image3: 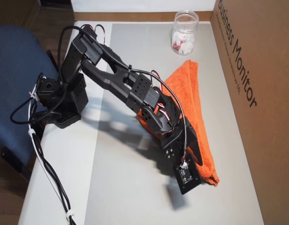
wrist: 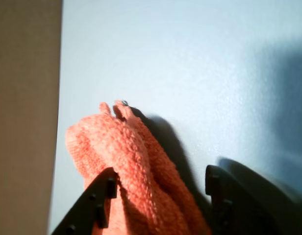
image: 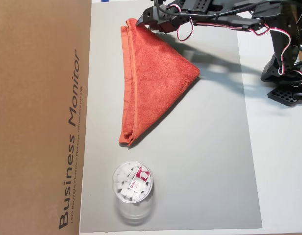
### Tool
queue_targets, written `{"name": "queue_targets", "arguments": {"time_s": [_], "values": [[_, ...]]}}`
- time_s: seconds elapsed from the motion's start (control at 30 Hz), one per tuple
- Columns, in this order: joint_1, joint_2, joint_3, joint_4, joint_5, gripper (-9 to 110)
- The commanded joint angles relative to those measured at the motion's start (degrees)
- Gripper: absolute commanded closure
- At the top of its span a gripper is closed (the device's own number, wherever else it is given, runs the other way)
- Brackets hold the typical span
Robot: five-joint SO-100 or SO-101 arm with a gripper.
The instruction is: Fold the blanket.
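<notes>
Grey mat [image: 205, 161] carries the blanket [image: 151, 83], folded into a triangle. Gripper [wrist: 161, 193] stands open astride its upper-left corner; lift away straight so you do not snag the fold.

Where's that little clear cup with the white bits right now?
In an overhead view the clear cup stands on the grey mat, just below the folded blanket and beside the cardboard box on the left.

Arm [image3: 135, 89] reaches over folded blanket [image3: 191, 93] on mat [image3: 130, 187].
</notes>
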Motion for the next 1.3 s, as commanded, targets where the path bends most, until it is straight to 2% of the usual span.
{"name": "queue_targets", "arguments": {"time_s": [0.0, 0.63, 0.9, 1.03, 1.27], "values": [[0.79, 8.17, 0.88, 0.09, -5.71, 83], [0.26, 32.61, 17.58, 0.00, -36.65, 83], [-1.41, 38.85, 20.57, -0.18, -50.54, 98], [-2.72, 40.96, 20.83, 0.00, -54.32, 102], [-7.82, 45.62, 21.45, 0.00, -57.48, 102]]}}
